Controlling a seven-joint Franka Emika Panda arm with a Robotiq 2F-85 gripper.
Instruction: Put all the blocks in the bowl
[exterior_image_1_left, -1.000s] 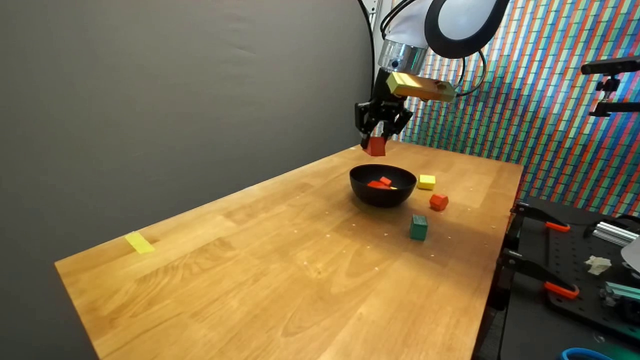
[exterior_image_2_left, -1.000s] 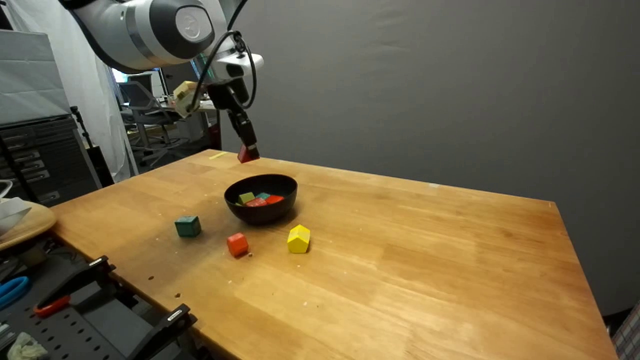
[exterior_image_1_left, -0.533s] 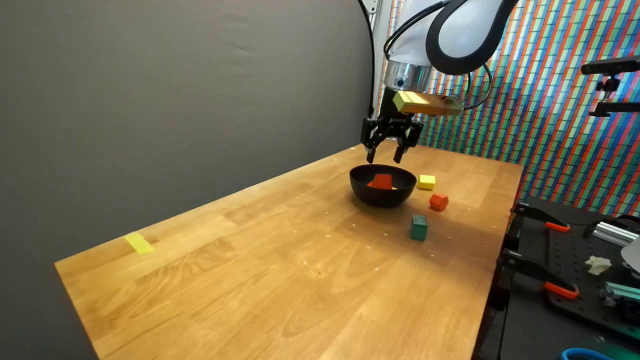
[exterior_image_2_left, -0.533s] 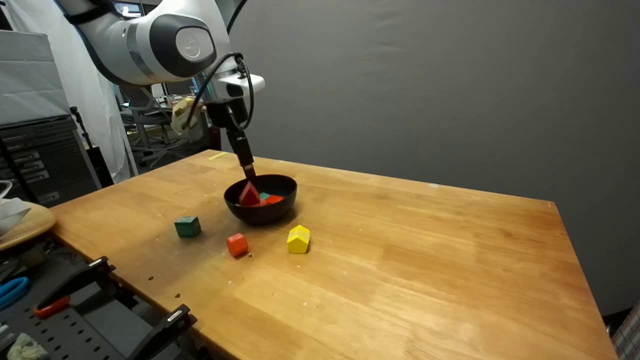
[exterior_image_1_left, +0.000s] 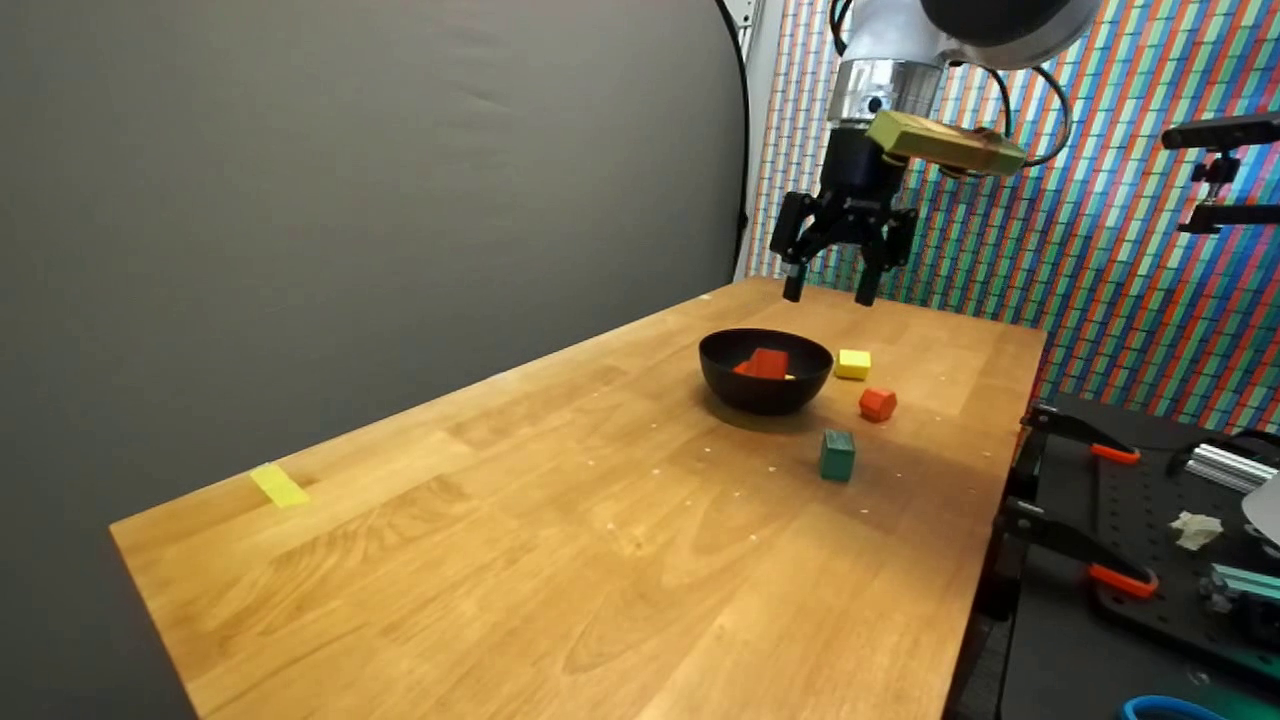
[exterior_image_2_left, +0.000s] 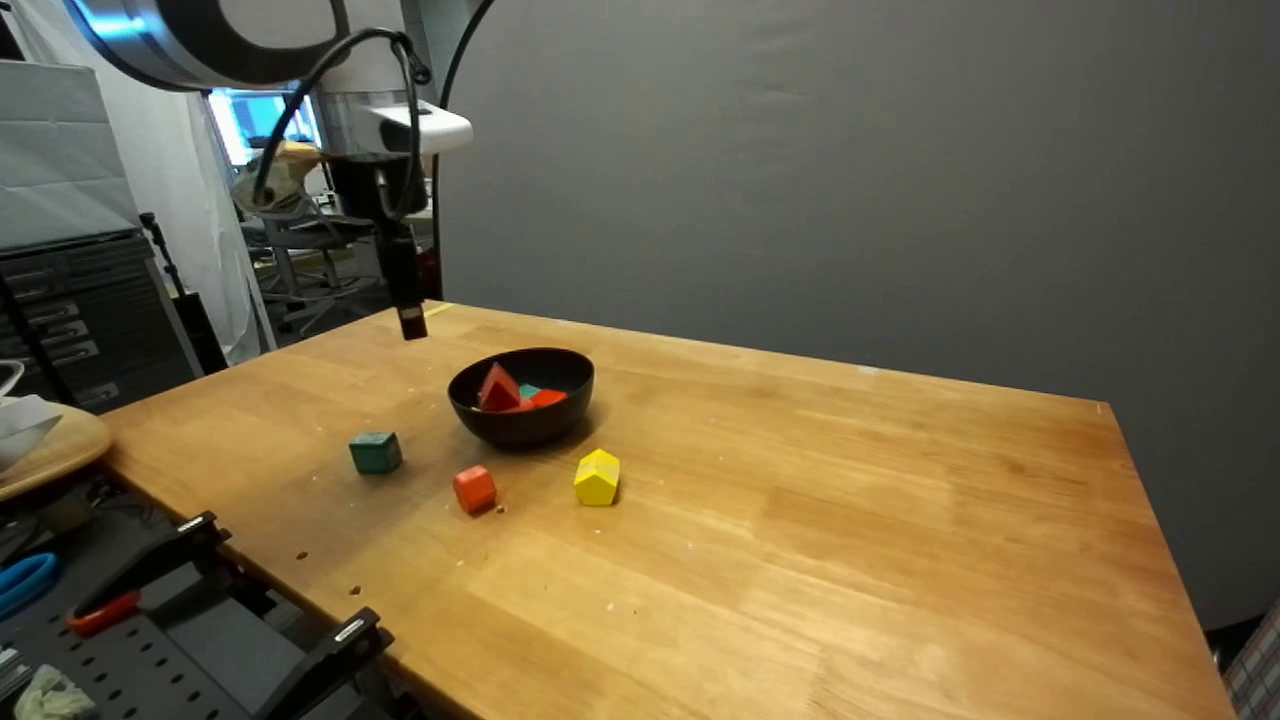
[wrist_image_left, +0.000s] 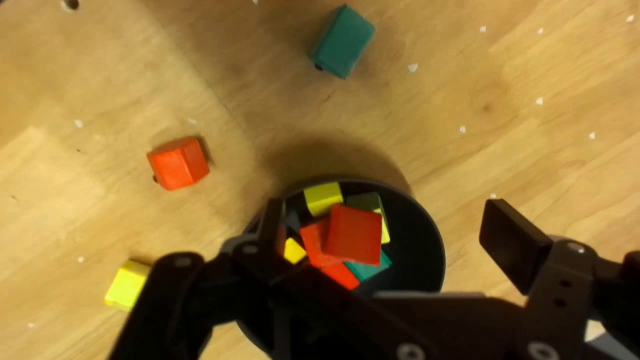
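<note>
The black bowl (exterior_image_1_left: 765, 397) stands on the wooden table. Inside it, a red wedge-shaped block (exterior_image_2_left: 498, 388) lies on top of several red, yellow and green blocks, some partly covered in the wrist view. Outside the bowl are three blocks: a dark green one (wrist_image_left: 345, 41), an orange-red one (wrist_image_left: 178, 164) and a yellow one (wrist_image_left: 127, 285), partly behind a finger. My gripper (exterior_image_1_left: 830, 293) hangs above table height, higher than the bowl rim, its fingers wide apart with nothing between them. From the wrist, one fingertip (wrist_image_left: 510, 245) shows over bare wood and the other overlaps the bowl's edge.
A flat yellow strip (exterior_image_1_left: 279, 484) is stuck near a table corner. Black clamps with orange-red tips (exterior_image_1_left: 1085, 440) grip a dark side bench along one table edge. A grey wall (exterior_image_2_left: 850, 200) runs behind the table. A round wooden board (exterior_image_2_left: 45, 450) sits beyond one corner.
The red wedge block, held over the bowl a second ago, was let go and now rests in it. My gripper opened, dipped, then rose and moved sideways off the bowl.
</note>
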